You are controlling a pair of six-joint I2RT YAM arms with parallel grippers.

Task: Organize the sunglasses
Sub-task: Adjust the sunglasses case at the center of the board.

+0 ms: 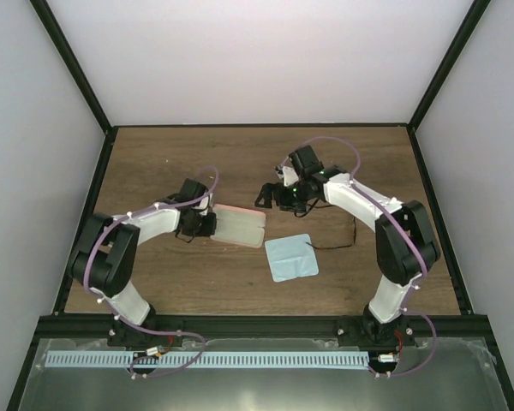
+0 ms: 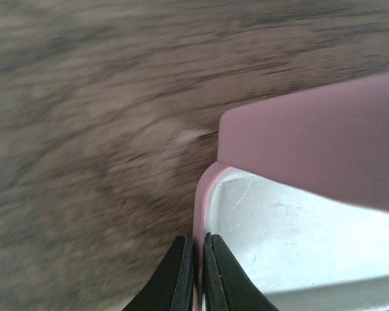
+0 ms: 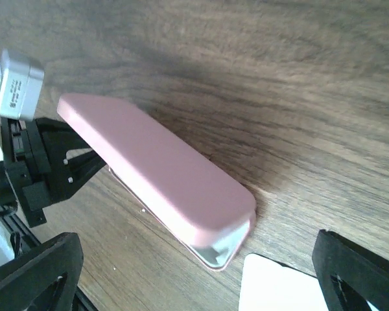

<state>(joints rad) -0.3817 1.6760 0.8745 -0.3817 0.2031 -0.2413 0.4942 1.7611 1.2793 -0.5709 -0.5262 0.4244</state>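
Note:
The salmon-pink case (image 1: pixel 240 225) lies left of centre with its lid (image 3: pixel 155 165) tilted up off the white-lined base (image 2: pixel 292 240). My left gripper (image 1: pixel 202 224) is shut on the case's left end, and its fingertips (image 2: pixel 199 259) pinch the pink rim of the base. My right gripper (image 1: pixel 274 199) hangs open behind the case's right end, with its fingers (image 3: pixel 35 272) spread wide and nothing between them. Of the sunglasses only parts of the thin black wire-like arms and the edge-on front frame show, running from the cloth's right edge under my right forearm. The lenses are hidden.
A light blue square cloth (image 1: pixel 290 258) lies flat in front of the case's right end; its corner (image 3: pixel 279 288) shows in the right wrist view. Black frame rails border the wooden table (image 1: pixel 197 163) on all sides.

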